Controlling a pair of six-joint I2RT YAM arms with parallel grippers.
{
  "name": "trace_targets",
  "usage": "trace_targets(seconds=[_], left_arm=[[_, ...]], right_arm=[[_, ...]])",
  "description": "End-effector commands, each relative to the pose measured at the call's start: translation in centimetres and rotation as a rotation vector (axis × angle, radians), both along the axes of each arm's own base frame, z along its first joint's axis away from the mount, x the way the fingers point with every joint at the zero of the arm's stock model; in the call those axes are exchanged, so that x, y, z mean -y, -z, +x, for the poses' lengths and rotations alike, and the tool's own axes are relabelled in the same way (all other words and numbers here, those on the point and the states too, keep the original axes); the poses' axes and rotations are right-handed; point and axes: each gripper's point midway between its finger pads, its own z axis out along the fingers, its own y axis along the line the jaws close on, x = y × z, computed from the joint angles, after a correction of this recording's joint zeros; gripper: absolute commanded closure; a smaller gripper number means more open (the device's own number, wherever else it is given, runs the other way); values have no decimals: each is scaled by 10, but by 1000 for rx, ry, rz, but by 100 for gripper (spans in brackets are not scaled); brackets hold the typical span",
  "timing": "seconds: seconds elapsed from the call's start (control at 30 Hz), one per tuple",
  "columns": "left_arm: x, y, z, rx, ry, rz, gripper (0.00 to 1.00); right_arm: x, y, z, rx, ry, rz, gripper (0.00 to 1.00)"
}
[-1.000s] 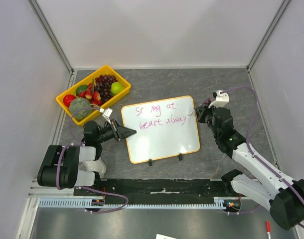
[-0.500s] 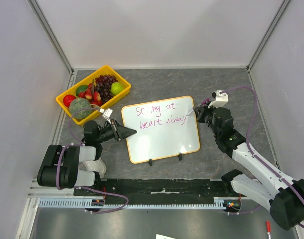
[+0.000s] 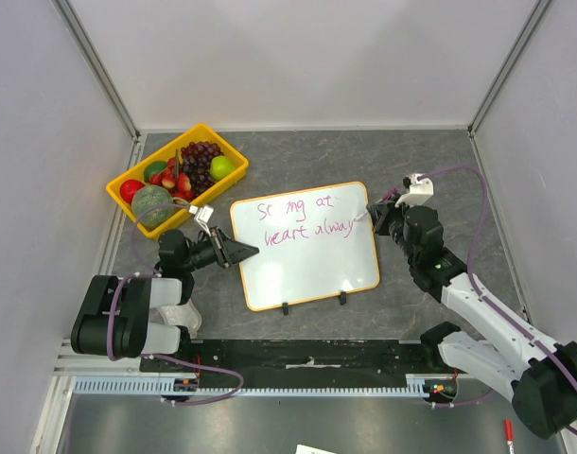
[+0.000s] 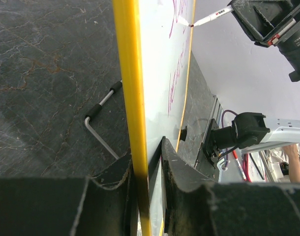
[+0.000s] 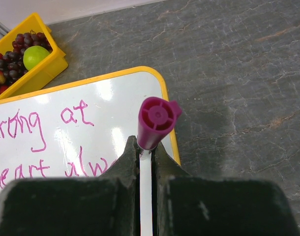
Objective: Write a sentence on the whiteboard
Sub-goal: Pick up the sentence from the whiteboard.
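- The whiteboard (image 3: 305,244) stands on the bench (image 3: 298,156) between the arms.
- The left fingers (image 4: 184,187) clamp its left frame edge.
- The right fingers (image 5: 115,191) are closed on a marker (image 5: 157,118), tip at the end of the sentence (image 3: 303,218).

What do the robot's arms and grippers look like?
Left arm and right arm: black joint housings, white link shells, a thin purple cable looping along each. Left gripper and right gripper: black, tapered, scuffed fingers.

The orange-framed rectangular whiteboard (image 3: 307,265) has a smooth, glossy white face. The dark grey marbled tabletop (image 3: 298,156) looks matt.
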Motion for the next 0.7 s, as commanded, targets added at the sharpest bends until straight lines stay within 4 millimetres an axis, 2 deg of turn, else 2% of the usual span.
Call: trace_targets(seconds=[0.0,0.33,0.67], left_arm=[[-3,6,10,54,-24,49,98],[-3,5,10,55,-24,48,98],[-3,6,10,54,-24,49,98]], right_arm=[[6,14,-5,-32,7,-31,100],[13,18,-9,-40,30,-44,100],[8,24,-14,-56,-3,-35,100]])
